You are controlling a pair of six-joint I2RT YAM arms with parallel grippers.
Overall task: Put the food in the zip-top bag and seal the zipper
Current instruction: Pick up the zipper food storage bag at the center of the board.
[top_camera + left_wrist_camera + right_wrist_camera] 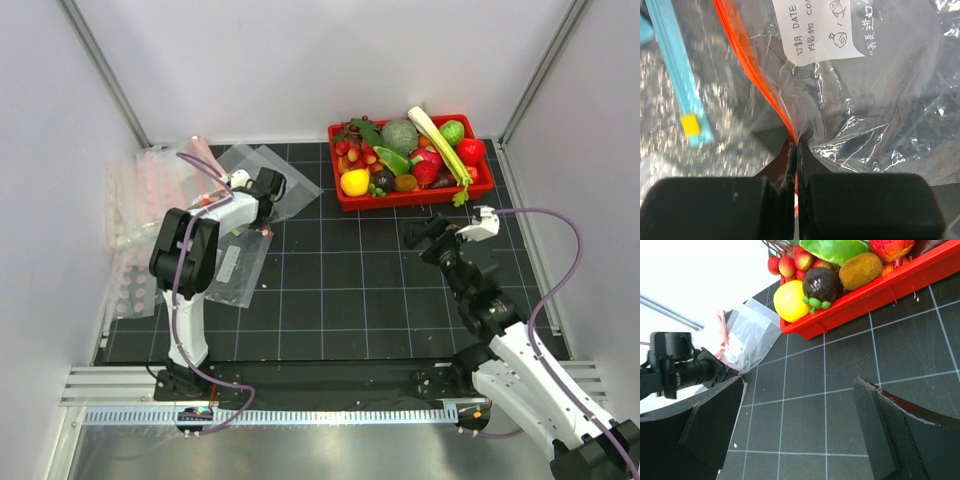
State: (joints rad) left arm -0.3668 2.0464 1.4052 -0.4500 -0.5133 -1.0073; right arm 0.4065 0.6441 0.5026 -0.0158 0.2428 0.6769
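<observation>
**A:** On the left side of the mat (340,290), what has the left gripper (795,150) got?

**B:** Its fingers are pinched tight on the zip-top bag (875,100), right on the red-orange zipper (749,65). The bag sits under that arm, and I see nothing inside it.

**A:** And the food?

**B:** All of it is in the red tray (410,199) at the far right of the mat. The yellow fruit (791,300) is in the tray's near-left corner. None of it has been bagged.

**A:** The other arm?

**B:** The right gripper (800,385) is spread wide and empty, hovering over the mat just short of the tray.

**A:** So how far along is it?

**B:** Barely begun, I'd say. The bag is gripped, but every piece is yet to be picked and the sealing comes last. The mouth may be parted or shut. The film is too crumpled in the wrist view to tell.
</observation>
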